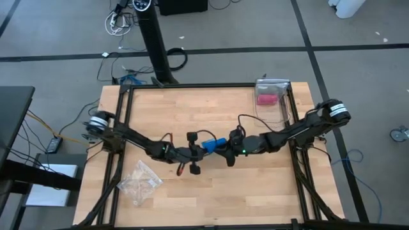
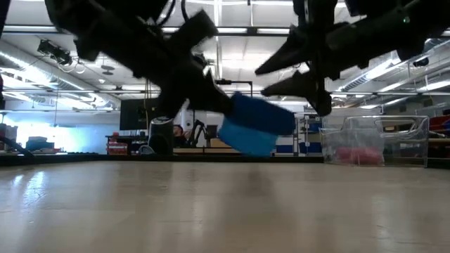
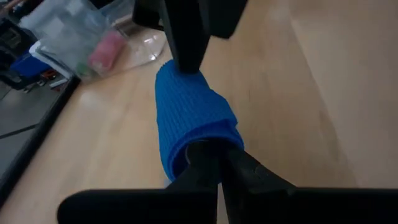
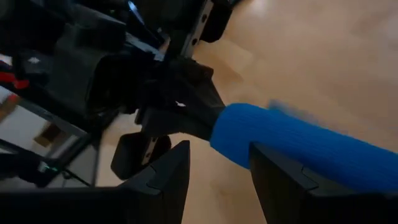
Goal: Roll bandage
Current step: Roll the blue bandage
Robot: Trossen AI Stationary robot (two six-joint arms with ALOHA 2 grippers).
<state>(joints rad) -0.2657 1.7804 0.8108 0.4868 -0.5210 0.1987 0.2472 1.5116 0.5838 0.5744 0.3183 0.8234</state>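
While the left gripper [image 3: 214, 163] clamps one end, the bandage [image 1: 213, 143] spans toward the right gripper's [image 4: 217, 171] parted jaws.

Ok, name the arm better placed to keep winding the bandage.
Probably the right. The left tool is shut on the bandage, holding it above the table, while the right tool sits open astride its free end.

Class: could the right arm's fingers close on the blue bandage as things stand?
Probably yes: the right gripper stands open with the bandage right at its fingers, while the left gripper holds the other end.
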